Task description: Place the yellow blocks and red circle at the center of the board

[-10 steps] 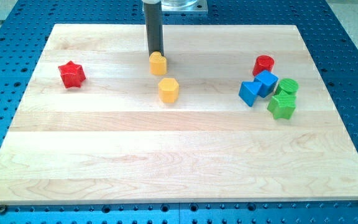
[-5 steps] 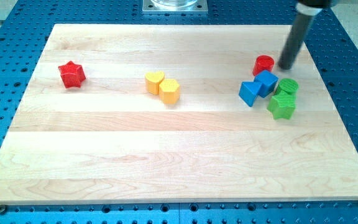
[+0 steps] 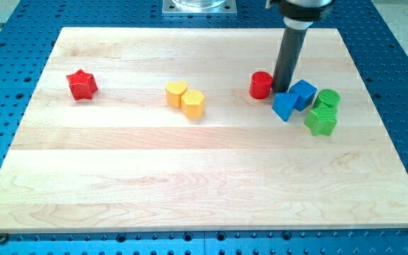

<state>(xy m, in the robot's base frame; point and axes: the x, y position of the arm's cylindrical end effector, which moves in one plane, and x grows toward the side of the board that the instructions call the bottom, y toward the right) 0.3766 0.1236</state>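
Wooden board (image 3: 190, 177): my tip (image 3: 282, 91), no gripper, touches red circle (image 3: 261, 85) rightward.

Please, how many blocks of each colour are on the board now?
Red: 2, star and circle
Yellow: 2, heart and hexagon
Blue: 2
Green: 2
Total: 8
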